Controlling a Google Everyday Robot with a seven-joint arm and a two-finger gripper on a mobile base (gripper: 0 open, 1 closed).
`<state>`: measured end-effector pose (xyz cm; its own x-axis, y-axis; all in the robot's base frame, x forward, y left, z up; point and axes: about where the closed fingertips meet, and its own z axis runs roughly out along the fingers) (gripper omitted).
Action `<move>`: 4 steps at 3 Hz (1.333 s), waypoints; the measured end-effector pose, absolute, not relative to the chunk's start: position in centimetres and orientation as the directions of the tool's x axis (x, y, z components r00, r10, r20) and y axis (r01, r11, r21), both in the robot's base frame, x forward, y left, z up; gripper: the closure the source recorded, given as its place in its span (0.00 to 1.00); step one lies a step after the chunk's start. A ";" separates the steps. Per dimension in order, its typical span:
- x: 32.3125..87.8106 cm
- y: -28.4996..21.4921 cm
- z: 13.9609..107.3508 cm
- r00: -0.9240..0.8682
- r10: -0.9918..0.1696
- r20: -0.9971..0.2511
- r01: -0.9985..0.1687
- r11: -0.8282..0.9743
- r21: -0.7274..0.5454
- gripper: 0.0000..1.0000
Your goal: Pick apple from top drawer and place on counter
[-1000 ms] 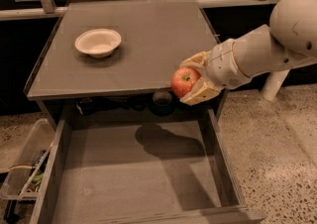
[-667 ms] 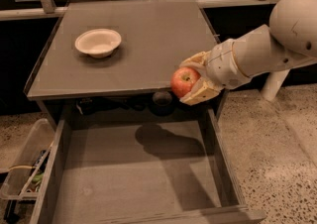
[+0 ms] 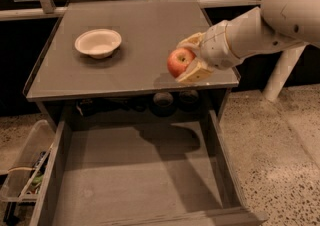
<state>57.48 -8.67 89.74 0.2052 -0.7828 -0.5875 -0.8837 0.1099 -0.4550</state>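
Pickup seemed finished, since the gripper point(image 3: 189, 59) was firmly clamped on the apple point(image 3: 179, 62) just over the front-right corner of the counter point(image 3: 140, 25), the open top drawer point(image 3: 135, 180) lay bare, and only lowering and release remained.

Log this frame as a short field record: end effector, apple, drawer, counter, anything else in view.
end effector: shut on the apple, over the front right part of the counter
apple: red, gripped between both fingers, outside the top drawer
top drawer: pulled open, bottom bare
counter: carries the white bowl at its left; apple not yet released onto it
white bowl: upright, well apart from the apple
plastic bin: clear, left of the top drawer, contents unclear
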 end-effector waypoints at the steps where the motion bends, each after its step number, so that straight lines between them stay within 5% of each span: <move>1: 61.4 -8.5 91.4 0.219 -0.763 -0.608 -0.862 0.141 -0.486 1.00; 4: 71.0 -8.3 89.5 0.084 -0.681 -0.728 -0.870 0.305 -0.387 1.00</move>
